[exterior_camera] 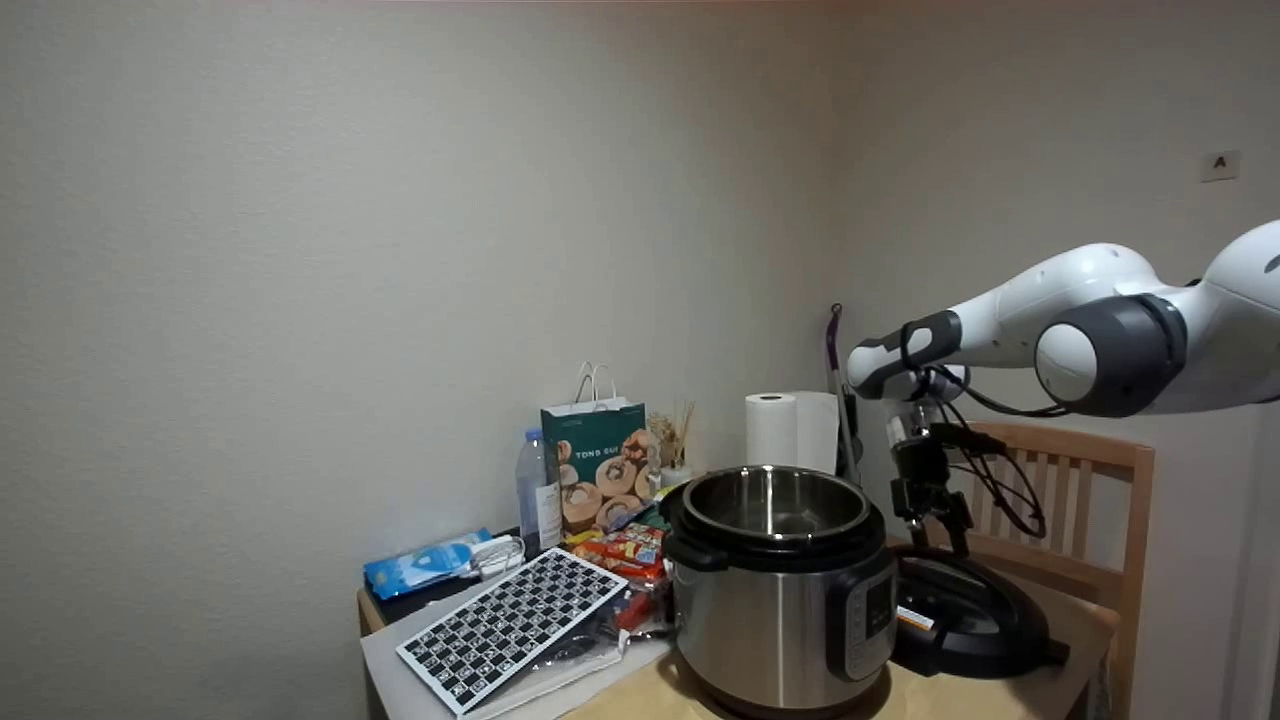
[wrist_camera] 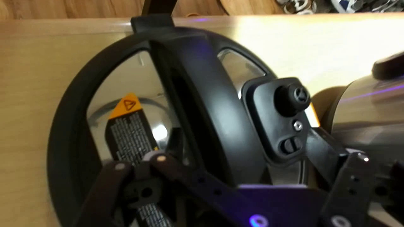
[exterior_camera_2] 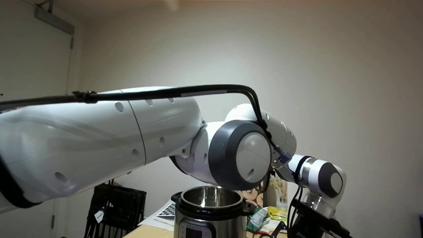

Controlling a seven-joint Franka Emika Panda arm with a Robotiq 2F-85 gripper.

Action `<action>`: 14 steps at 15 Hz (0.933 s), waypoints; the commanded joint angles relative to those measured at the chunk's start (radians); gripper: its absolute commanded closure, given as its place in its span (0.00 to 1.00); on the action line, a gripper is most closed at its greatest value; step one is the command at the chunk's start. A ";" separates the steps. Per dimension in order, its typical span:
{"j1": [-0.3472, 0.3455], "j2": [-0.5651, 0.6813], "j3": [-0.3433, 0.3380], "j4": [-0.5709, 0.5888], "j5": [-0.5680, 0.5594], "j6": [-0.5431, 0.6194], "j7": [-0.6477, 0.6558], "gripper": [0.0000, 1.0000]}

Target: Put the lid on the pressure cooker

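Note:
The lid (exterior_camera: 985, 615) is round and black with shiny steel panels and a raised handle. It lies on the table beside the pressure cooker (exterior_camera: 755, 625). The wrist view shows the lid (wrist_camera: 217, 107) large, with the steel side of the cooker (wrist_camera: 372, 110) at right. The cooker's top is uncovered, with the steel inner pot showing in both exterior views (exterior_camera_2: 228, 228). My gripper (exterior_camera: 938, 545) points down over the lid. Its fingers are spread wide, one on each side of the handle, in the wrist view (wrist_camera: 246, 138). Whether they touch the lid cannot be told.
A checkered board (exterior_camera: 515, 625), snack packets (exterior_camera: 630, 550), a green paper bag (exterior_camera: 597, 460) and a bottle (exterior_camera: 535, 480) stand left of the cooker. Paper-towel rolls (exterior_camera: 772, 430) stand behind it. A wooden chair (exterior_camera: 1090, 540) is behind the lid, near the table edge.

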 commanded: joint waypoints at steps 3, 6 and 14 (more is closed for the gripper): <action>0.006 0.015 -0.017 -0.009 -0.002 0.109 0.039 0.00; 0.028 0.001 -0.019 -0.028 -0.014 0.102 0.035 0.00; 0.062 -0.006 -0.004 -0.024 0.002 -0.037 0.017 0.00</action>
